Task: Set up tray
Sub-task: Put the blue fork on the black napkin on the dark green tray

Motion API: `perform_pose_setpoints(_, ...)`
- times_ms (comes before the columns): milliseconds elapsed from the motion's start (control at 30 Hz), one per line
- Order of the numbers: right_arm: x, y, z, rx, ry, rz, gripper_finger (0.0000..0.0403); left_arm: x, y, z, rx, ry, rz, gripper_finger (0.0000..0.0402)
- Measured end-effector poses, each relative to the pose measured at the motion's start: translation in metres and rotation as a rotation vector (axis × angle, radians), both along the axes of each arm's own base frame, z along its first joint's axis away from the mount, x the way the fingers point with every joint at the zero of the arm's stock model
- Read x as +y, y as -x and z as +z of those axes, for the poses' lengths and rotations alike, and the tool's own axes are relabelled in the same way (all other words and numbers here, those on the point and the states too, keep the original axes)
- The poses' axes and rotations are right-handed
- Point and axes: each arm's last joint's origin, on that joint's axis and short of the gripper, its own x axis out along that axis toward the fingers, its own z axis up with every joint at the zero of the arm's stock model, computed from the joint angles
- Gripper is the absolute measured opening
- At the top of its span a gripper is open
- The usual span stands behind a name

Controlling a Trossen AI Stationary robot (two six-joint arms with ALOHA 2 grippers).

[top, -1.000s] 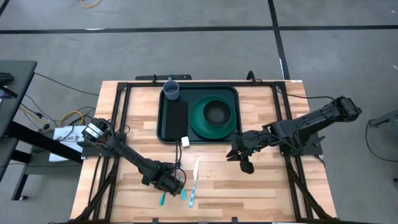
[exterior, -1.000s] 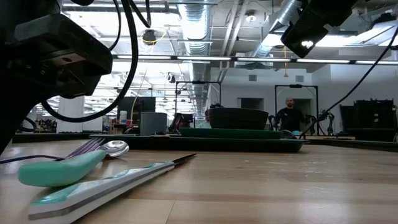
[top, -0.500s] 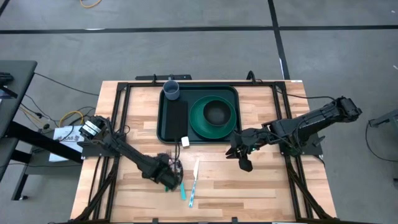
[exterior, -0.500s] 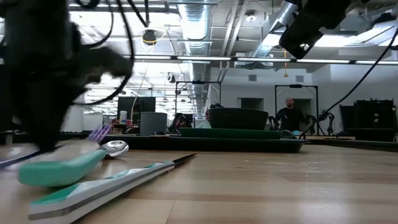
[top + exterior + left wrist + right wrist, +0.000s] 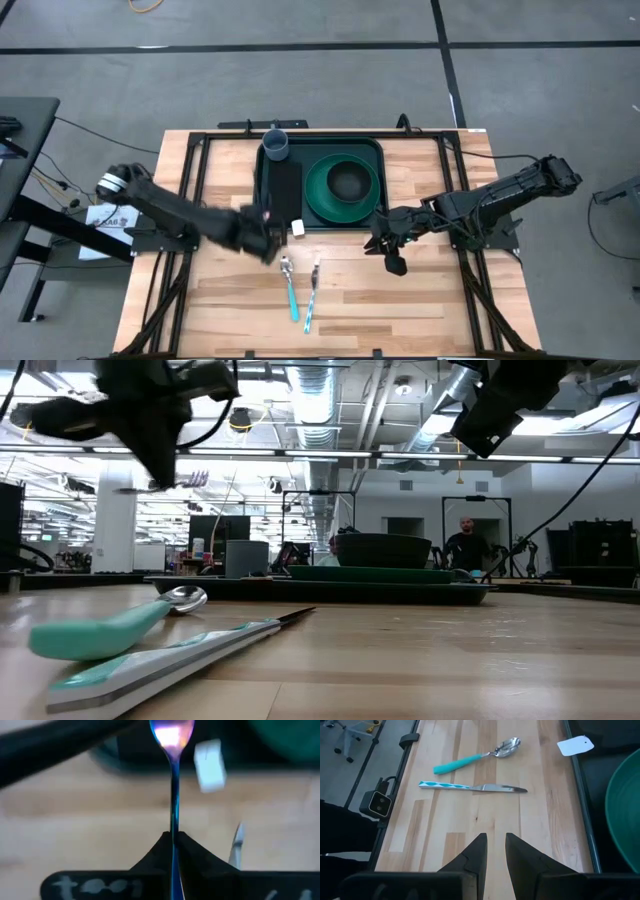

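The dark green tray (image 5: 262,205) lies at the table's far middle. It carries a round green plate (image 5: 345,187), a grey cup (image 5: 275,145) and a black napkin (image 5: 288,190). My left gripper (image 5: 268,245) hovers just off the tray's near left corner, shut on a fork (image 5: 173,785) with an iridescent metal head. A teal-handled spoon (image 5: 289,290) and a knife (image 5: 312,295) lie flat on the wood nearer the table's near edge. My right gripper (image 5: 392,262) hangs in the air off the tray's near right corner, fingers a little apart, touching nothing. My left gripper pinches the fork by its thin metal neck (image 5: 173,827) between the two fingers, edge-on. The head (image 5: 173,732) sticks out ahead of the fingertips, and the handle is hidden behind them. The fork is lifted clear of the table, roughly level, with its tines (image 5: 185,480) high in the low view.
A small white tag (image 5: 298,228) rests at the tray's near rim. Black frame rails (image 5: 195,180) run along both sides of the table. Bare wood (image 5: 400,310) lies right of the knife. A person (image 5: 466,545) stands far off in the room.
My left gripper, shut on the fork, has risen from the table near the near edge. It has swung toward the far edge, up to the tray's near left corner. The fork has been lifted clear. Spoon and knife have stayed where they were.
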Motion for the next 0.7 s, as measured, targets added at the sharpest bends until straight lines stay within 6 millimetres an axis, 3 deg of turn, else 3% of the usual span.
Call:
perform_pose_setpoints(267,0.0,0.0,0.0,0.006,0.002,0.0,0.0064,0.079,0.004,0.024,0.008,-0.06,-0.007,0.0)
perform_pose_setpoints(500,0.0,0.002,-0.002,0.027,0.007,0.0,0.0064,0.143,0.001,0.016,0.057,-0.004,-0.066,0.0)
perform_pose_setpoints(700,-0.001,0.003,-0.003,0.04,0.011,0.0,0.0064,0.177,-0.001,-0.001,0.096,0.079,-0.099,0.0)
